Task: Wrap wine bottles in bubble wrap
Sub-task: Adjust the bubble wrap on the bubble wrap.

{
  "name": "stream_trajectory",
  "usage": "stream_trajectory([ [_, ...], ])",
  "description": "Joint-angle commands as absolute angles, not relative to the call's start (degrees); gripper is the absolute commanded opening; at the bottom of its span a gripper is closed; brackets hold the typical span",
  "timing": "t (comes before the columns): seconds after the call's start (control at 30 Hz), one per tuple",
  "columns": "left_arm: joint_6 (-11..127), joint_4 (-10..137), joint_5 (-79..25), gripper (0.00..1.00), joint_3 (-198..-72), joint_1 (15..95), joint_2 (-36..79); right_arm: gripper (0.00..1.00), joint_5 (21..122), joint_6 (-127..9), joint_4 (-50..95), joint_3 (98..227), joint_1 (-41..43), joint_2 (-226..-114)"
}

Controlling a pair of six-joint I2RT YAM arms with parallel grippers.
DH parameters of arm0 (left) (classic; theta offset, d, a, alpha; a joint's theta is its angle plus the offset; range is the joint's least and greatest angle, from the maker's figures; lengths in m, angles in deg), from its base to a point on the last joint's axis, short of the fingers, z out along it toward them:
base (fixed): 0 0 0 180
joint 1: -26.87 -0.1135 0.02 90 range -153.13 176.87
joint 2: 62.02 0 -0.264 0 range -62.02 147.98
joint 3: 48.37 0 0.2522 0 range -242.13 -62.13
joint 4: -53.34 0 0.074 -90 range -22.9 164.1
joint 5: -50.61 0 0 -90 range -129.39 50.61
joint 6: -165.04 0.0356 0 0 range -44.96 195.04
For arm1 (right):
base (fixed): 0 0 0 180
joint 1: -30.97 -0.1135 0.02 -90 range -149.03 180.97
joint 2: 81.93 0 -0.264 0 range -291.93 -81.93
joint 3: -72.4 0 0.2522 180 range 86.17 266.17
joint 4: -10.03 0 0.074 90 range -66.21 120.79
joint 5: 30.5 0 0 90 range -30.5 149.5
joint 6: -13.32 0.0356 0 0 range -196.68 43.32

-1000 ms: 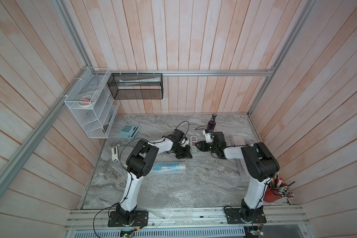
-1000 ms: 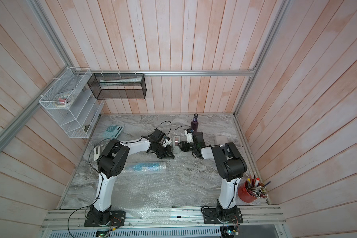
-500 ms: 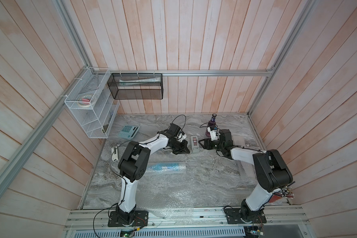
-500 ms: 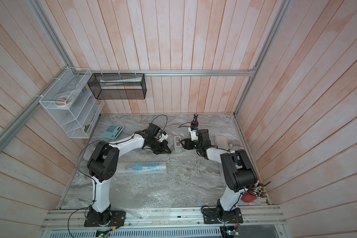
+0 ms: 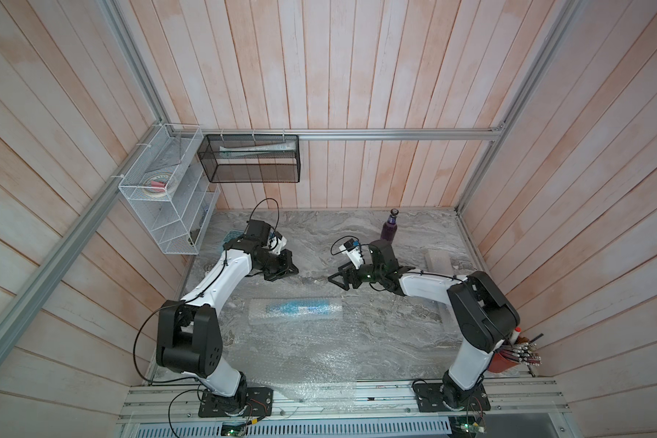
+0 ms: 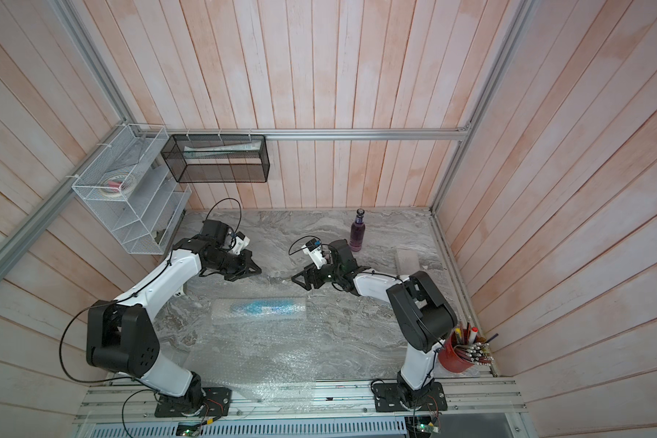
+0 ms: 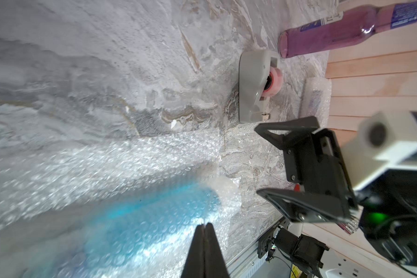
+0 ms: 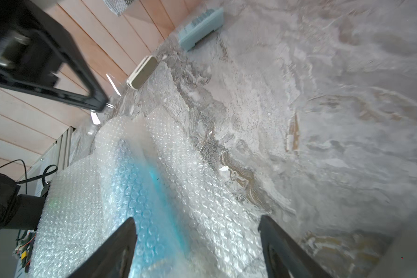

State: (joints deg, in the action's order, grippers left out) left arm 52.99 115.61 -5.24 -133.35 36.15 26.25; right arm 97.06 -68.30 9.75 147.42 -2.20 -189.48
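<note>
1. Left gripper (image 5: 290, 270): it hangs over the back-left part of the desk (image 5: 380, 326). In the right wrist view its fingers (image 7: 198, 248) are pressed together on a strip of clear tape.
2. Blue bottle (image 5: 294, 308): it lies on its side at the centre of the desk, rolled inside a tube of bubble wrap (image 5: 258, 312). Neither gripper touches it. A flat sheet (image 5: 312, 366) of the same wrap lies over the front edge.
3. Right gripper (image 5: 334, 278): it hangs just behind the tube's right end, jaws spread and empty.
4. Purple bottle (image 5: 389, 230): it stands upright near the back edge, unwrapped.
5. Second roll (image 5: 437, 261): it lies by the right edge.

Step in hand, as I judge it: bring the tape to the tube and fasten the wrap. I would approach with the right jaws spread and steady the tube so it cannot roll. I would then lay the tape across the edge of the tube's wrap.

Limits:
- I cannot tell whether the tube's seam is taped.
- The tape dispenser (image 7: 252, 89) shows in the left wrist view. I cannot find it in both top views.
- I cannot make out what the second roll holds.
- Both wrist views are blurred
</note>
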Motion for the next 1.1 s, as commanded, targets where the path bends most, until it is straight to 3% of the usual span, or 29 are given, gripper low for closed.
stream_trajectory([
  [0.0, 55.2, 120.3, -5.6, 0.0, -131.4, 35.0, 22.4, 0.79, 97.5, -71.3, 19.6, 155.3, -3.0, -195.4],
  [0.27, 56.1, 121.6, -4.1, 0.0, -126.5, 31.1, 17.1, 0.78, 99.7, -78.8, 31.2, 167.8, -5.0, -206.8],
  [0.7, 58.6, 123.3, -2.8, 0.0, -125.3, 28.2, 15.9, 0.77, 107.5, -86.9, 45.2, 180.3, -7.3, -216.2],
  [1.07, 59.3, 123.2, -2.0, 0.0, -124.1, 27.9, 16.3, 0.68, 112.2, -90.8, 53.6, 186.5, -9.1, -220.5],
])
